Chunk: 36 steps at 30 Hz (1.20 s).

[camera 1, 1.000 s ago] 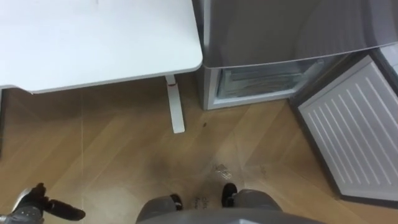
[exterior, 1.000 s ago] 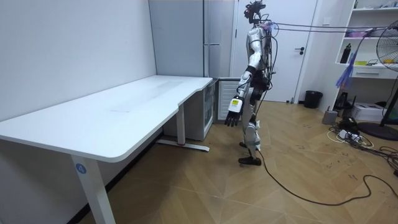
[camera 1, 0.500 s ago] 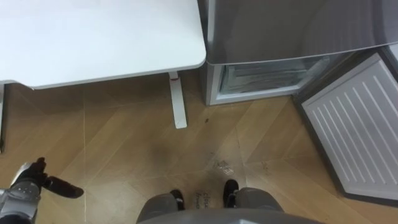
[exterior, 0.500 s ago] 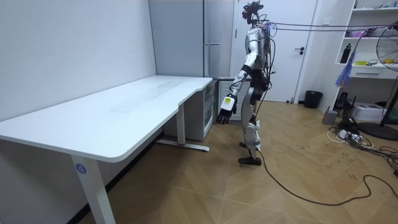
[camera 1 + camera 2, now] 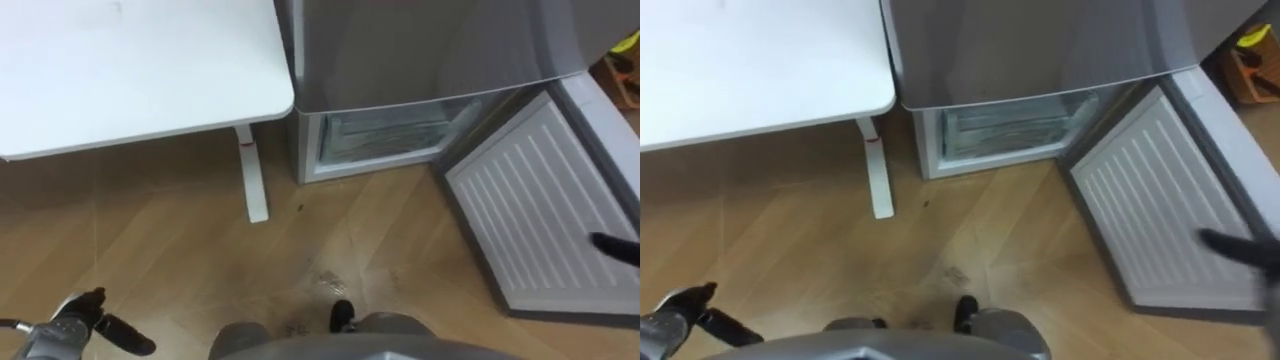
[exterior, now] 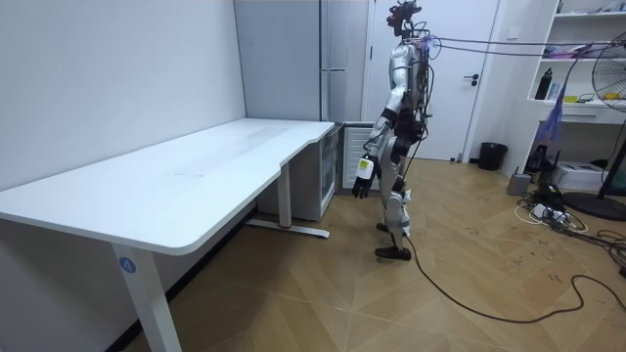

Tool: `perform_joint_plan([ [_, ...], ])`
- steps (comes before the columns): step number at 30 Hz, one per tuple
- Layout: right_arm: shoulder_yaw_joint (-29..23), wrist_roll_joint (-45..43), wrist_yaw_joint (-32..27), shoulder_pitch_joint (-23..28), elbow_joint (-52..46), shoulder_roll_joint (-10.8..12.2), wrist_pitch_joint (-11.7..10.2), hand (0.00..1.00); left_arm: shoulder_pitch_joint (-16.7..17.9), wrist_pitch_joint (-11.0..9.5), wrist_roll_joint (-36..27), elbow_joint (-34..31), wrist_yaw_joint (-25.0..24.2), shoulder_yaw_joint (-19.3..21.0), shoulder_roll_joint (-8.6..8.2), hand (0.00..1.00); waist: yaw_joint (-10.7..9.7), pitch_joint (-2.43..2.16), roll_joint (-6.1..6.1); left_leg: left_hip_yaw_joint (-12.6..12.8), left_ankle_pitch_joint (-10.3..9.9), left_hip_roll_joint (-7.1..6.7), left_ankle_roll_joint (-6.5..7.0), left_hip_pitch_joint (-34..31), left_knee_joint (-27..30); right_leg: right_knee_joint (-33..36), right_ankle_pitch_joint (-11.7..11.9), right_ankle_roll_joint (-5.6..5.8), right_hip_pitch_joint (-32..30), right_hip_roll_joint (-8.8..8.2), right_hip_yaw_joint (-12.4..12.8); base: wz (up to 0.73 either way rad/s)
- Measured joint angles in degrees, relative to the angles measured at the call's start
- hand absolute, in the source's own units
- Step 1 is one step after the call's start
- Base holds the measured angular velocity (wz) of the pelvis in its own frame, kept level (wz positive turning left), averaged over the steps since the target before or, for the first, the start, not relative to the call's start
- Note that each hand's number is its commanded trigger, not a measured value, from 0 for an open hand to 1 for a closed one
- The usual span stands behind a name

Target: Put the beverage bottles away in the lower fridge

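Note:
The grey fridge stands ahead of me, to the right of a white desk. Its lower compartment is open and shows a clear drawer front. The lower door is swung out to the right, its ribbed white inside facing up. My left hand hangs low at the lower left, fingers relaxed and holding nothing; the room view shows that left hand beside my thigh. A dark part of my right hand pokes in at the right edge, over the open door. I see no drinks.
The white desk fills the upper left, its leg planted on the wooden floor next to the fridge. In the room view, a shelf, a fan and a bin stand to the room view's right.
The whole eye view has shifted, so the fridge and desk sit further left. My left arm swung forward and dropped back. My right hand has come in at the right edge.

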Motion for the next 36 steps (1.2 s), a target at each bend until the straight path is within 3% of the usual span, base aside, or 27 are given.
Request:
perform_joint_plan([
  [2, 7.7, 1.7, 6.8, 2.6, -9.5, 6.3, 2.3, 0.00, -0.9, -0.4, -0.1, 0.7, 0.1, -0.8, -3.26, 0.00, 2.0, -0.18, 0.32, -0.2, 0.5, 0.00, -0.42, 1.3, -0.9, -0.1, -0.1, -0.28, 0.6, 0.15, 0.2, -0.03],
  [4, 12.6, 2.0, 12.1, 4.6, -17.6, 8.5, 4.2, 0.00, -0.3, -0.6, -0.1, 0.1, 0.1, -1.2, -5.67, 0.00, 2.6, -0.21, 1.10, -0.8, 0.9, -0.35, -0.32, 1.6, -1.3, 0.0, -0.3, -0.21, 0.7, -0.07, -0.2, 0.14],
  [5, 14.8, 2.6, 15.2, 5.7, -21.8, 8.5, 5.4, 0.00, 0.5, -0.5, -0.1, -0.3, 0.1, -1.3, -6.53, 0.00, 3.3, -0.21, 1.78, -1.0, 1.1, -0.67, -0.21, 2.1, -1.7, 0.0, -0.4, -0.04, 1.1, -0.33, -0.3, 0.19],
  [7, 15.5, 6.4, 18.0, 7.0, -26.7, 8.3, 6.5, 0.00, 1.6, -0.2, -0.1, -0.3, 0.7, -2.0, -6.54, 0.00, 3.4, -0.11, 1.79, -1.8, 1.5, -1.29, -0.01, 3.4, -2.6, 0.0, -1.1, 0.32, 2.4, -0.94, -0.9, 0.28],
  [9, 14.6, 11.1, 19.6, 7.8, -29.8, 7.7, 7.4, 0.00, 2.9, 0.6, -0.1, -0.3, 1.7, -2.0, -6.43, 0.00, 3.4, 0.04, 0.85, -2.6, 1.6, -1.81, 0.14, 5.0, -3.6, -0.1, -1.7, 0.74, 3.8, -1.25, -1.0, 0.27],
  [10, 14.0, 12.8, 20.4, 7.9, -30.7, 7.4, 8.0, 0.00, 3.4, 1.2, -0.1, -0.3, 2.3, -2.0, -6.42, 0.00, 3.4, -0.37, 0.34, -3.0, 1.6, -2.17, 0.18, 5.1, -3.5, 0.1, -2.3, 0.98, 3.8, -1.83, -1.2, 0.17],
  [11, 13.6, 13.5, 21.3, 7.8, -30.8, 7.3, 8.4, 0.00, 3.6, 1.3, -0.2, -0.3, 2.8, -2.1, -6.42, 0.00, 3.3, -0.34, -1.08, -3.0, 1.6, -2.38, 0.20, 5.2, -3.5, 0.1, -2.4, 1.14, 3.9, -1.92, -1.3, 0.13],
  [12, 13.5, 13.5, 21.6, 7.7, -30.8, 7.4, 8.6, 0.00, 3.6, 1.3, -0.2, -0.3, 3.1, -2.2, -6.42, 0.00, 3.3, -0.09, -1.39, -3.0, 1.6, -2.44, 0.22, 5.1, -3.5, 0.1, -2.4, 1.19, 3.9, -1.95, -1.3, 0.05],
  [14, 13.5, 13.4, 23.0, 7.2, -31.7, 7.8, 9.8, 0.00, 3.6, 2.0, -1.5, -0.3, 3.7, -2.2, -6.49, 0.00, 3.3, -0.10, -3.61, -3.0, 1.6, -2.49, 0.33, 5.2, -3.5, -0.1, -2.1, 1.37, 4.7, -1.95, -1.4, 0.00],
  [15, 13.5, 13.3, 23.5, 7.3, -32.2, 7.8, 9.8, 0.00, 3.5, 2.0, -2.1, -0.3, 4.0, -2.3, -6.64, 0.00, 3.3, -0.12, -3.89, -3.0, 1.5, -2.49, 0.47, 5.2, -3.5, -0.2, -2.1, 1.41, 4.8, -1.93, -1.5, 0.00],
  [19, 13.6, 10.6, 26.0, 7.3, -33.5, 7.8, 10.0, 0.00, 3.3, 2.3, -3.6, -0.1, 6.5, -3.2, -7.50, 0.00, 3.5, 0.22, -3.23, -2.7, 1.3, -2.72, 0.73, 6.2, -4.1, -0.2, -1.9, 1.64, 5.5, -2.06, -1.3, -0.05],
  [21, 13.2, 7.9, 26.1, 7.3, -33.6, 7.7, 10.3, 0.00, 3.4, 2.3, -5.3, 0.5, 8.4, -3.3, -7.46, 0.00, 3.3, 0.02, -2.45, -2.5, 1.3, -2.76, 0.80, 7.0, -5.1, -0.2, -1.9, 1.68, 5.8, -2.02, -1.4, -0.06],
  [24, 9.0, -2.1, 26.2, 7.0, -34.8, 7.5, 10.5, 0.00, 3.9, 2.0, -6.0, 0.5, 9.7, -2.9, -7.53, 0.00, 2.8, -0.06, -1.68, -2.5, 1.4, -2.98, 0.92, 7.0, -5.5, -0.2, -2.0, 1.78, 5.6, -2.12, -1.2, 0.00],
  [27, 4.0, -10.1, 25.5, 6.3, -34.7, 7.1, 10.2, 0.00, 5.1, 1.3, -6.1, 0.6, 10.4, -1.3, -7.43, 0.00, 1.9, -0.15, -1.75, -2.3, 1.4, -3.10, 0.99, 7.4, -5.4, -0.2, -2.1, 1.91, 5.6, -2.22, -0.8, -0.03],
  [30, -2.6, -13.8, 22.3, 3.7, -34.8, 6.7, 10.2, 0.00, 6.2, 0.3, -6.1, 1.7, 11.2, 3.1, -7.40, 0.00, 0.3, 0.24, -3.20, -2.2, 1.4, -3.27, 1.01, 8.4, -5.4, -0.2, -2.1, 1.93, 6.3, -2.33, -0.6, -0.06],
  [32, -10.5, -14.4, 18.2, 1.8, -37.0, 5.1, 10.2, 0.00, 8.1, -0.9, -6.1, 1.8, 12.1, 7.5, -7.15, 0.00, -1.5, 0.26, -4.88, -2.3, 1.4, -3.28, 1.01, 8.6, -5.4, -0.9, -2.1, 2.03, 7.2, -2.31, -0.7, 0.06],
  [33, -12.3, -14.3, 17.1, 1.2, -37.4, 4.4, 10.0, 0.00, 8.5, -1.0, -6.1, 1.8, 12.2, 8.4, -7.06, 0.00, -1.6, 0.31, -5.14, -2.3, 1.4, -3.27, 1.01, 8.7, -5.4, -1.1, -2.1, 2.07, 7.4, -2.30, -0.7, 0.00],
  [36, -20.7, -16.5, 11.7, -1.7, -38.2, 2.8, 8.9, 0.00, 9.3, -1.0, -5.6, 1.8, 12.6, 10.8, -6.71, 0.00, -3.0, -0.13, -6.62, -2.3, 1.4, -3.22, 1.03, 9.0, -5.3, -1.2, -2.0, 2.09, 7.6, -2.24, -0.6, 0.00],
])
